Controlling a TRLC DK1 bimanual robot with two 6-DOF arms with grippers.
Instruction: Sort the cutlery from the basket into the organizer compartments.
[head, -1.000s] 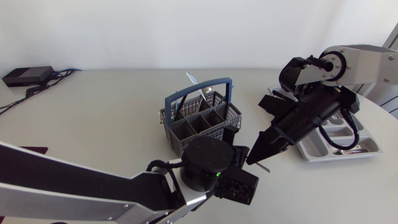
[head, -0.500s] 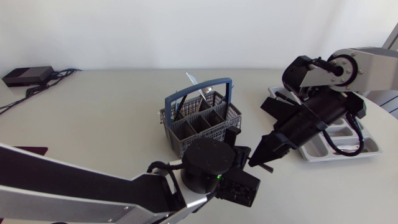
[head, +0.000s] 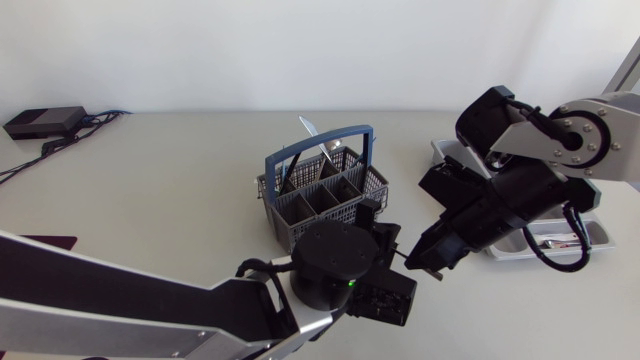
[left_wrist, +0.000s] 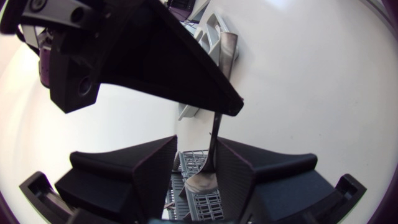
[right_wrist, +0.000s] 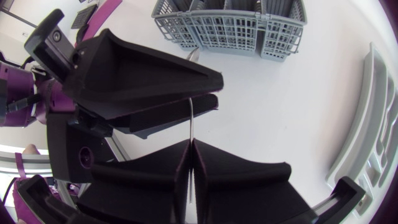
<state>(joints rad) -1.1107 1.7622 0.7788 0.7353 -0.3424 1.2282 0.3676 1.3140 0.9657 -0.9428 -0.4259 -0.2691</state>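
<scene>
Right claw (head: 415, 262) with spoon (right_wrist: 191, 116) now lower

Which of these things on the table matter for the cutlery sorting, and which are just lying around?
In the job: grey mesh basket with blue handle; grey compartmented organizer tray; thin metal cutlery piece held in the right pincer.
Lying about: flat black box with its cables, at the table's far corner.

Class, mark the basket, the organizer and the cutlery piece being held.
basket (right_wrist: 230, 28), right wrist view, mesh side wall.
organizer (head: 596, 232), head view, bare end compartment.
cutlery piece (left_wrist: 215, 140), left wrist view, its handle.
</scene>
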